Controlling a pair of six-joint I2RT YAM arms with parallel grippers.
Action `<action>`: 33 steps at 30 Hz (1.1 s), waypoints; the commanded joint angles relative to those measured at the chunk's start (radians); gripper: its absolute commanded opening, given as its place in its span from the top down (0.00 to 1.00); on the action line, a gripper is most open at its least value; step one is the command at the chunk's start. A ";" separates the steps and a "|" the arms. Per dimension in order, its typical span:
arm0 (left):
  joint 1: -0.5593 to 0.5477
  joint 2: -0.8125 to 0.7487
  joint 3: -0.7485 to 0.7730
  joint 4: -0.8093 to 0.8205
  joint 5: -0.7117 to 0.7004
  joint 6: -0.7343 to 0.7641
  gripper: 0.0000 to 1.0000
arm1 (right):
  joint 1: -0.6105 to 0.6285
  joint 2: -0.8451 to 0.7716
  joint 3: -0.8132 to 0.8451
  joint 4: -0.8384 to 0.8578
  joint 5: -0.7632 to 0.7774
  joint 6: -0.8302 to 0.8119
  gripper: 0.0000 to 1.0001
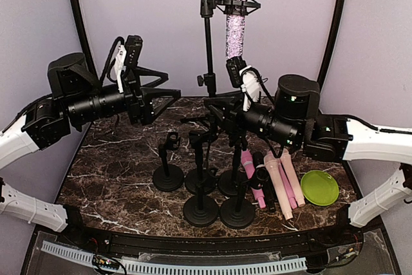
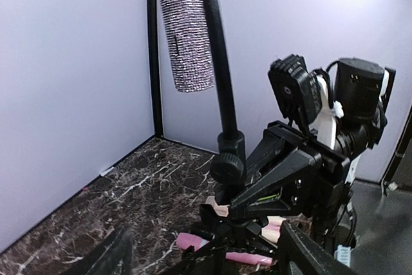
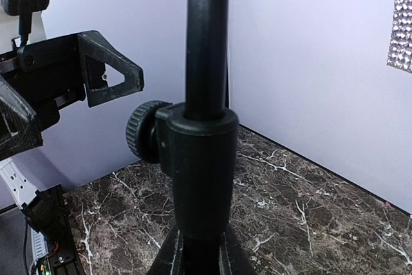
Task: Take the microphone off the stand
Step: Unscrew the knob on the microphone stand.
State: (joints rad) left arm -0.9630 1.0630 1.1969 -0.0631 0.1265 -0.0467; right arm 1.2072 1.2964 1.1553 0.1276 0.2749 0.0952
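Claws first: left claw point(image 1: 174, 85) has its jaws spread wide and holds nothing; it sits level with the lower pole of the tall stand point(image 1: 208, 43), just to the stand's left, not touching. The right claw point(image 1: 214, 109) is closed on that stand's pole below the clamp knob point(image 1: 203, 80) (steadying it, I judge). The glittery microphone point(image 1: 235, 30) sits upright in the clip point(image 1: 241, 4) at the stand's top, well above both claws.

Step in hand: stand braced, microphone not yet grasped. Next move calls for bringing the left claw to the stand's clamp knob, closing on it, then turning it.
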 commanded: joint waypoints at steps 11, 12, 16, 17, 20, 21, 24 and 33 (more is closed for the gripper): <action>-0.063 0.057 0.031 0.004 -0.066 0.560 0.31 | -0.001 -0.030 0.044 0.127 0.023 0.005 1.00; -0.064 0.064 0.038 0.008 -0.061 0.570 0.34 | 0.000 -0.027 0.045 0.127 0.022 0.006 1.00; -0.070 0.103 0.080 0.006 -0.056 0.587 0.43 | 0.000 -0.019 0.051 0.128 0.014 0.008 1.00; -0.071 0.114 0.090 0.007 -0.059 0.589 0.44 | 0.000 -0.017 0.053 0.126 0.011 0.008 1.00; -0.072 0.131 0.103 0.017 -0.081 0.596 0.45 | 0.000 -0.016 0.057 0.123 0.008 0.006 1.00; -0.074 0.135 0.106 0.020 -0.084 0.600 0.45 | -0.001 -0.016 0.058 0.122 0.007 0.007 1.00; -0.076 0.139 0.110 0.031 -0.086 0.604 0.45 | 0.000 -0.014 0.060 0.120 0.005 0.006 1.00; -0.080 0.154 0.128 0.030 -0.053 0.607 0.51 | 0.000 -0.004 0.066 0.117 -0.001 0.006 1.00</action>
State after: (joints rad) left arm -1.0374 1.2137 1.2819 -0.0582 0.0578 0.5411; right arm 1.2072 1.3025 1.1580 0.1078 0.2832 0.1139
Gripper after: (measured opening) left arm 0.502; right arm 0.146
